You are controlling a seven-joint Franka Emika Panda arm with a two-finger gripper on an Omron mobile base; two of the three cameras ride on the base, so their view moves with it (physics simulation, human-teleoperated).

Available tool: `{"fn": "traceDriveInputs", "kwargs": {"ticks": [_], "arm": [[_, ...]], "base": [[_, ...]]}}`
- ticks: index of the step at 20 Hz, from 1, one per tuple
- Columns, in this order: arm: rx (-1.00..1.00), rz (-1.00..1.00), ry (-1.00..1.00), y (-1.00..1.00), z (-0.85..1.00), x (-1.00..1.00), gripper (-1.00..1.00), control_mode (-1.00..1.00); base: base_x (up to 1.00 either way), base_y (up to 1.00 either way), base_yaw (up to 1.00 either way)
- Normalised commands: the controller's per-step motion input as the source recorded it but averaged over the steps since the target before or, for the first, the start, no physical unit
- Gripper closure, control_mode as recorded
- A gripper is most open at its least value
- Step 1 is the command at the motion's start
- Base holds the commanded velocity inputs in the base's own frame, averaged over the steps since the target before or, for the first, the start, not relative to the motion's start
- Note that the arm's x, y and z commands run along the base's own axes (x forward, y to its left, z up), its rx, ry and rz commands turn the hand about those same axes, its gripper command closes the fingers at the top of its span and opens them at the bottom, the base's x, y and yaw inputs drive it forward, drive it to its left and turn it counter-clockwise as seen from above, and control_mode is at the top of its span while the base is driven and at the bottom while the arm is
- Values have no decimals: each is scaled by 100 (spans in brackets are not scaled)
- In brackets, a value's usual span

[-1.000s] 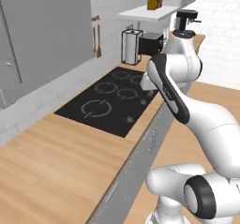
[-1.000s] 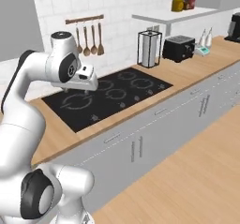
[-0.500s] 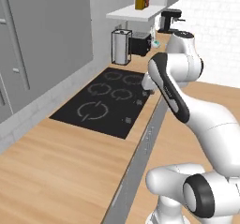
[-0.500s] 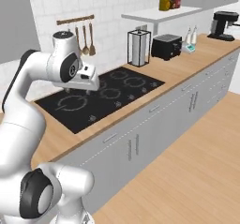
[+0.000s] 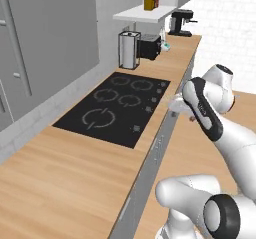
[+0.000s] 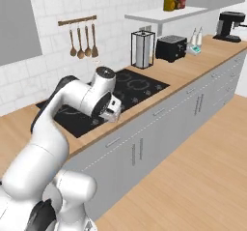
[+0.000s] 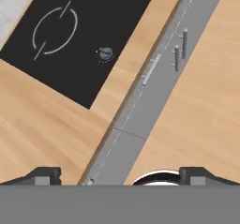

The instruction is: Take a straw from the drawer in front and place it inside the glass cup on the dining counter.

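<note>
Hand view: gripper (image 7: 120, 176) jaws spread wide, empty, hanging over the front edge of the wooden worktop (image 7: 51, 120) above closed grey cabinet drawers (image 7: 154, 85) with bar handles. Black stovetop (image 5: 117, 105) lies just behind. Paper-towel holder (image 6: 143, 50), toaster (image 6: 171, 47) and coffee machine (image 6: 227, 26) stand farther along.

Kitchen, black stovetop (image 5: 114, 106), toaster (image 6: 171, 48), hanging utensils (image 6: 82, 42)

One black stovetop (image 5: 116, 107) with five burner rings, one paper towel holder (image 6: 143, 50), one toaster (image 6: 171, 48), one coffee machine (image 6: 227, 26). Four utensils (image 6: 80, 43) hang on the wall rail. Two jars (image 6: 174, 2) stand on the shelf.
</note>
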Motion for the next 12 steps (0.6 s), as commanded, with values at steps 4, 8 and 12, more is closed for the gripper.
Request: {"fn": "traceDriveInputs", "kwargs": {"ticks": [4, 8, 12], "arm": [[60, 0, -1, -80, -100, 16, -100, -100], [56, 0, 2, -18, -97, 57, -100, -100], [50, 0, 1, -3, -84, 62, -100, -100]], "base": [[0, 0, 0], [0, 0, 0], [0, 0, 0]]}}
